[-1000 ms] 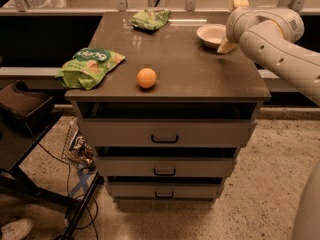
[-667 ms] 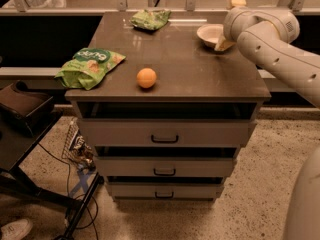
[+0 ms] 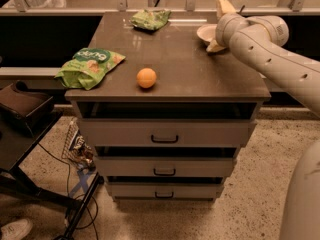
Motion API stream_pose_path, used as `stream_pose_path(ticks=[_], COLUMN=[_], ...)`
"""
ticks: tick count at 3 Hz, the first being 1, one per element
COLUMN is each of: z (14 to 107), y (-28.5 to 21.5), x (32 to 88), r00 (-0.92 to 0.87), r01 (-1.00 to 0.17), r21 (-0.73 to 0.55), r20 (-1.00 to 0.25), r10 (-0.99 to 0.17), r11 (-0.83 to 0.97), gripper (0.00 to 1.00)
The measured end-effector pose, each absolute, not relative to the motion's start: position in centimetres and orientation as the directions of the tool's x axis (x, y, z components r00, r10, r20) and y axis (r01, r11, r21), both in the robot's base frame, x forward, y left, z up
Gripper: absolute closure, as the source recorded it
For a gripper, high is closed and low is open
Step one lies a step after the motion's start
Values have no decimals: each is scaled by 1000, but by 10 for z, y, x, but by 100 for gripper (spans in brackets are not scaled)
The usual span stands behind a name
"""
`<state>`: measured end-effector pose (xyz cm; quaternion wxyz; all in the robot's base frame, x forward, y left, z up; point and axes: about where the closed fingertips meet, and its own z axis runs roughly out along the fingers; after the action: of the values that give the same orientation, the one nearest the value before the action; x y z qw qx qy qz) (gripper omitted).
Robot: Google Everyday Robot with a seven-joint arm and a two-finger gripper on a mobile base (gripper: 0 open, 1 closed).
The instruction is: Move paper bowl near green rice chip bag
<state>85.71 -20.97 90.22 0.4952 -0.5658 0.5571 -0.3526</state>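
Observation:
The paper bowl (image 3: pixel 205 33) is white and shallow and sits at the back right of the brown cabinet top (image 3: pixel 180 59). The green rice chip bag (image 3: pixel 90 65) is lime green with white lettering and lies at the front left corner, far from the bowl. My gripper (image 3: pixel 220 28) is at the bowl's right rim, open. One cream finger (image 3: pixel 224 7) is behind the bowl and the other (image 3: pixel 215 47) is in front of it. The wrist hides the bowl's right edge.
An orange ball (image 3: pixel 146 77) lies near the front middle of the top. A smaller dull green bag (image 3: pixel 150 19) lies at the back middle. Three drawers (image 3: pixel 165 138) are below. A dark cart (image 3: pixel 25 119) stands at the left.
My arm has shifted a little to the left, bringing the gripper closer onto the bowl. The bowl, ball and bags have not moved.

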Motion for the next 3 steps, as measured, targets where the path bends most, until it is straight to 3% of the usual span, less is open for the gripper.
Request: stream_pose_path(ticks=[3], z=[896], y=[-204], x=[859], r00=[135], r01=[-297], r21=[-949], r20=[-156], r10=[-978], r11=[111], gripper=[95])
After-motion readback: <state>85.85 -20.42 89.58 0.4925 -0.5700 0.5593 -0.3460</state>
